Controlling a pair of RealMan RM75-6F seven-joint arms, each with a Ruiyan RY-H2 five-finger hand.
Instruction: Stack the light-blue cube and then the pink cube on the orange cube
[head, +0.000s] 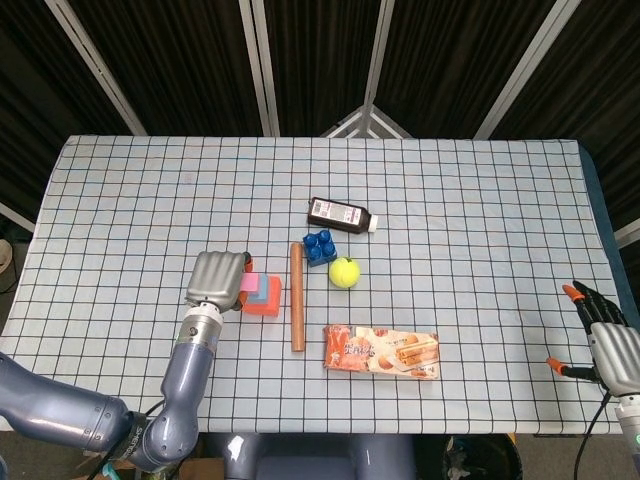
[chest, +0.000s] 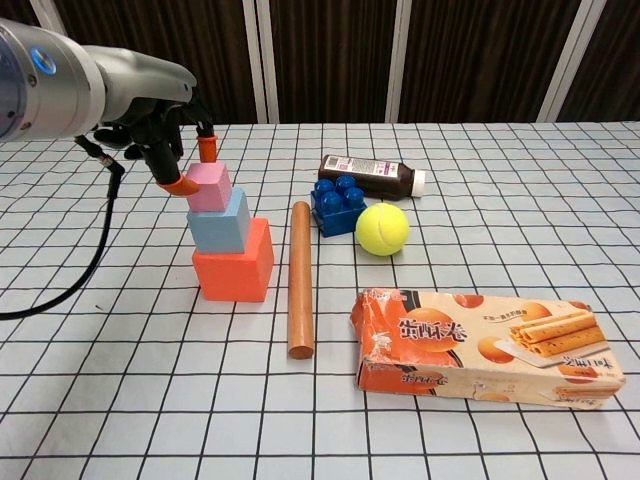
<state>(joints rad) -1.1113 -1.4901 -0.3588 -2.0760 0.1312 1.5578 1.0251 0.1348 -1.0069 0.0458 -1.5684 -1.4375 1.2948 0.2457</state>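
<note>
The orange cube (chest: 235, 265) stands on the table with the light-blue cube (chest: 218, 221) on top of it. The pink cube (chest: 208, 187) sits on the light-blue one, shifted toward its left edge. My left hand (chest: 160, 125) pinches the pink cube between two orange-tipped fingertips (chest: 181, 185), one at its left side and one at its back. From the head view, the left hand (head: 217, 278) covers part of the stack; the pink cube (head: 249, 286) and orange cube (head: 266, 304) show beside it. My right hand (head: 603, 335) hangs off the table's right edge, fingers apart and holding nothing.
A wooden rod (chest: 300, 275) lies just right of the stack. Beyond it are a blue toy brick (chest: 338, 204), a yellow ball (chest: 383, 228) and a dark bottle (chest: 368, 176) on its side. A snack box (chest: 485, 345) lies at the front right.
</note>
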